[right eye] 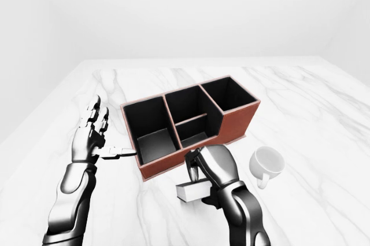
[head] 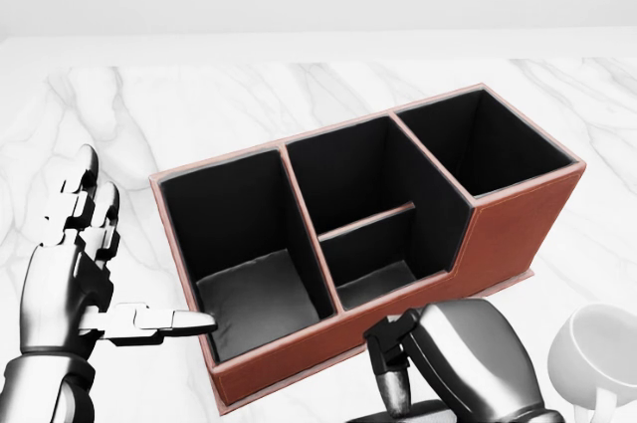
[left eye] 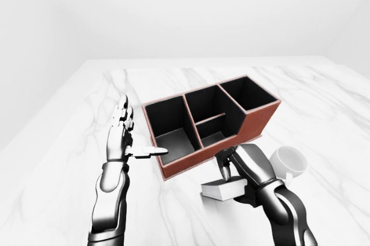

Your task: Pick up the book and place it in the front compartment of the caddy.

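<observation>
Below the caddy (left eye: 211, 125), your right hand (right eye: 203, 183) clamps the pale, slab-shaped book (right eye: 191, 191) just off the marble tabletop (left eye: 69, 159), seemingly for lifting toward the low compartment. Your left hand (left eye: 128, 142), fingers spread and empty, stands beside the caddy's leathery red wall. A glossy mug (right eye: 265, 164) sits right of it.

Both arms are glossy chrome-grey shells with black joints at wrist and elbow. The left hand (left eye: 120, 142) has blocky, segmented silver fingers with dark gaps between links. The right hand (right eye: 209, 166) has a smooth, rounded metallic back above dark-jointed fingers.
</observation>
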Motion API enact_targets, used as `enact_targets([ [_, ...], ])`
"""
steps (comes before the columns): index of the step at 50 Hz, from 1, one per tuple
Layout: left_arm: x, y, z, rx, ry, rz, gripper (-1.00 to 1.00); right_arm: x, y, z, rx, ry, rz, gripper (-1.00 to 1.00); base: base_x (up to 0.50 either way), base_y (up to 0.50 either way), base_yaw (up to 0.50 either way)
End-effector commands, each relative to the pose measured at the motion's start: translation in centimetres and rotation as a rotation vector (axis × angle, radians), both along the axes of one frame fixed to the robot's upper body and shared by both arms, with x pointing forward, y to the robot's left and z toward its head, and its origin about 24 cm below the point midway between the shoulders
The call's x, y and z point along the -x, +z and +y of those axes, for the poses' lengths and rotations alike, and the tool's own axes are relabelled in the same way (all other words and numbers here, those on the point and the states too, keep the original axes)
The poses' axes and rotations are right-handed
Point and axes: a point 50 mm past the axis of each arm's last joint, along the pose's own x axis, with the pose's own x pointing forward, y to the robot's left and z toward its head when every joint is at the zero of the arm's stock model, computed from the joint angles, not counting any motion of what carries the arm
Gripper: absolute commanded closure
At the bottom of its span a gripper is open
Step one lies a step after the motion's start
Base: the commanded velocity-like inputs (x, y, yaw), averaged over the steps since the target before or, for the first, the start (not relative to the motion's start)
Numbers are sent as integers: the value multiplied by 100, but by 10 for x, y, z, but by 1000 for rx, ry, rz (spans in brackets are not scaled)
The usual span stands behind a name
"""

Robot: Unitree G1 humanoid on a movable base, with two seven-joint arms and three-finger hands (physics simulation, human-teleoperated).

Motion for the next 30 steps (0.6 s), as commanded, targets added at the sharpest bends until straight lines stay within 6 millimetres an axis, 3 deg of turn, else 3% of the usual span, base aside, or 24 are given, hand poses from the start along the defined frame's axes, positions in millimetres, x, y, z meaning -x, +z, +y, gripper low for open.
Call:
enact_targets([
  [1, 0, 0, 0, 1, 0, 1, -100, -6, 20, 1, 19, 14, -67, 100, 0, 0, 0],
  [30, 0, 1, 1, 1, 4, -6, -100, -27, 47, 5, 53, 60, -147, 100, 0, 0, 0],
])
